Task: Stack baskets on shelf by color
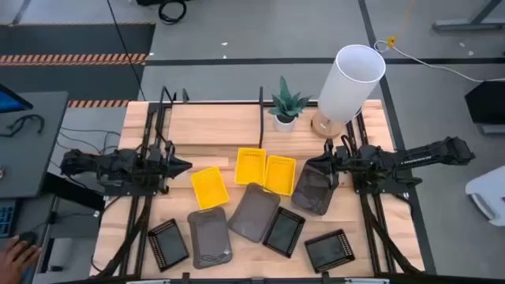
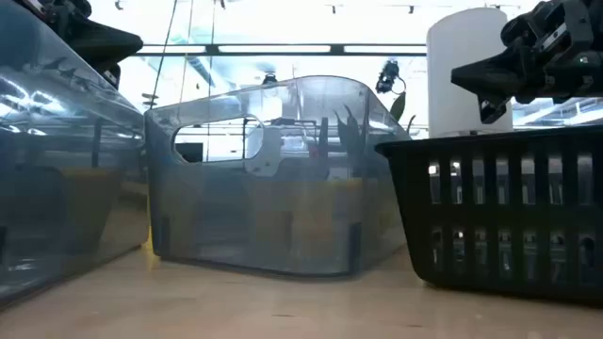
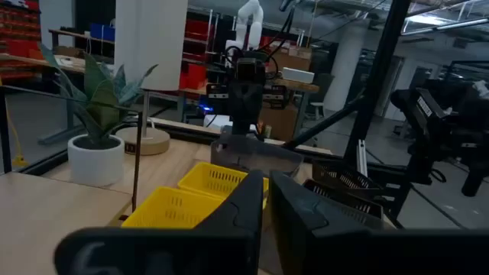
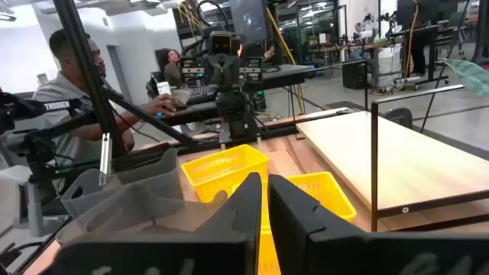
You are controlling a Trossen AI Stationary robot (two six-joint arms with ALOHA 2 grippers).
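Three yellow baskets (image 1: 250, 166) lie mid-table. Two dark grey baskets (image 1: 254, 211) and three black ones (image 1: 284, 231) rest flat on their bottoms along the near edge. The third grey basket (image 1: 314, 189) is below my right gripper (image 1: 309, 168), which is shut and empty right of the yellow ones. My left gripper (image 1: 185, 166) hovers shut and empty, just left of a yellow basket (image 1: 209, 187); its closed fingers (image 3: 248, 206) point across the table. The shelf (image 1: 221, 126) runs along the table's far side, behind black uprights (image 1: 261, 102). My right gripper (image 4: 265, 183) hovers over the far end of the grey basket, coming level from the table's right. Its closed fingers (image 4: 244, 206) hold nothing. The basket rests on the table below them.
A potted plant (image 1: 286, 106) and a white-shaded lamp (image 1: 347, 83) stand at the table's far side, by the shelf. A person (image 4: 76, 69) sits beyond the left side, and a hand (image 1: 16, 254) shows at the near left. Bare wood (image 1: 134, 229) lies left of the near baskets.
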